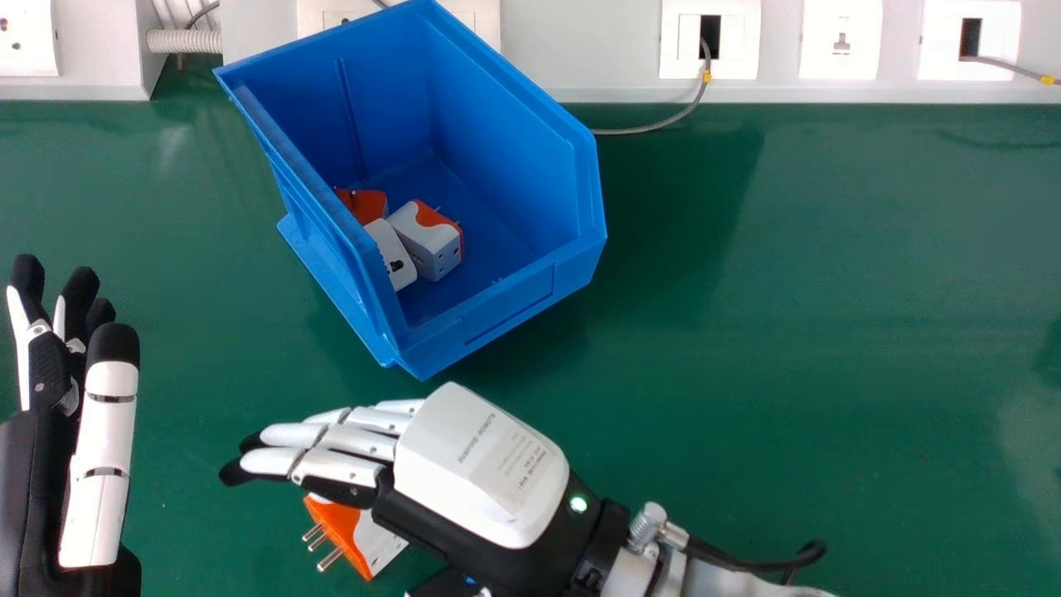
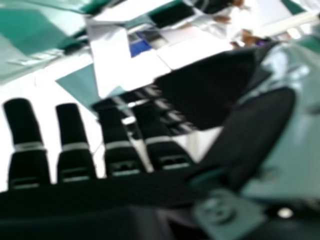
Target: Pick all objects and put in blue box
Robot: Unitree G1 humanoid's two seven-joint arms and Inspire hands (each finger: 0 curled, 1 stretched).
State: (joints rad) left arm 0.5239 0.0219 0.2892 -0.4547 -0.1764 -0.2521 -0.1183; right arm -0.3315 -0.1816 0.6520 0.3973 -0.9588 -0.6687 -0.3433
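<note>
Right fingers (image 1: pixel 341 467), blue box (image 1: pixel 510 124), adapters (image 1: pixel 427 240) inside

Four plug adapters (image 1: pixel 341 526), one blue box (image 1: pixel 518 311), two hands (image 1: pixel 477 468)

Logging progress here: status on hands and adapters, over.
Left hand open, head view's left edge. Right hand open, over adapter on table, partly hiding it. Other adapters inside blue box.

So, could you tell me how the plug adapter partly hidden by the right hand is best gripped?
Probably across opposite sides of its boxy white body, with the right hand coming from the robot's right. Its metal pins stick out of the orange face toward the robot's left, so that approach should avoid them.
</note>
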